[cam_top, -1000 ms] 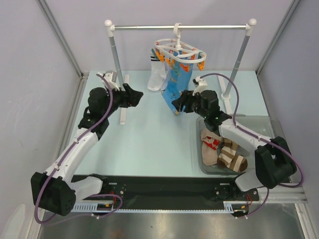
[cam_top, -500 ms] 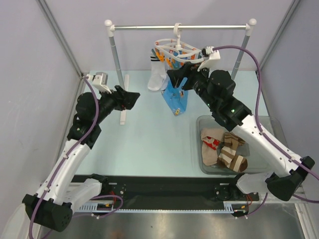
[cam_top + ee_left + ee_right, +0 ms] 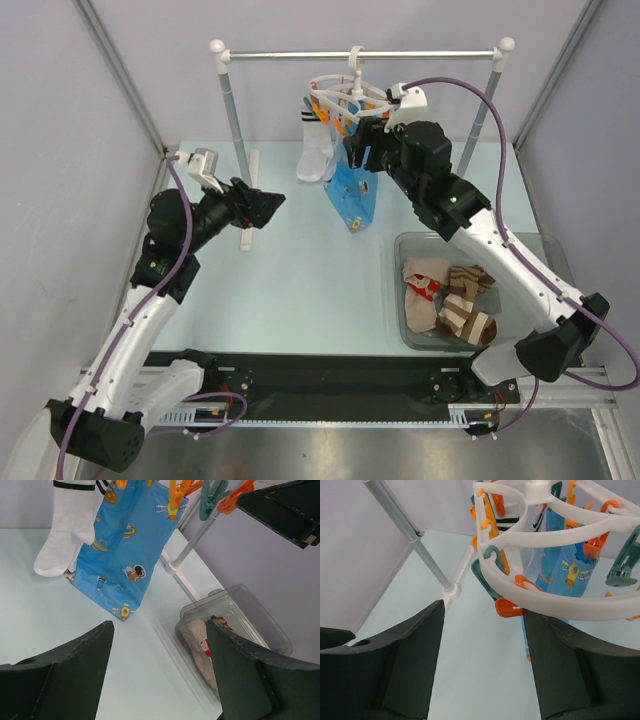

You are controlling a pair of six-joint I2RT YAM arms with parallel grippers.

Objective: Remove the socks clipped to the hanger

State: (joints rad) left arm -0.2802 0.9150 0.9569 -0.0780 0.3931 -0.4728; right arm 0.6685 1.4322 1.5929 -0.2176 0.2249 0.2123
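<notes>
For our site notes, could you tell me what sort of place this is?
Likely a robot test cell: plain grey walls, a pale table, and a small drying rail holding one hanger.

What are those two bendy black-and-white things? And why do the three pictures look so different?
They are two robot arms bolted to a table. Each one ends in a gripper, which is two fingers that can pinch. The big picture looks down from above. The other two come from little cameras on the robot's wrists, so the dark shapes at the bottom are that gripper's own fingers. A white hanger hangs from a metal rail. A white striped sock and a blue cartoon cloth are clipped to it. Other socks lie in a clear bin. The left gripper and the right gripper are both open and hold nothing. The right one is up near the hanger.
</notes>
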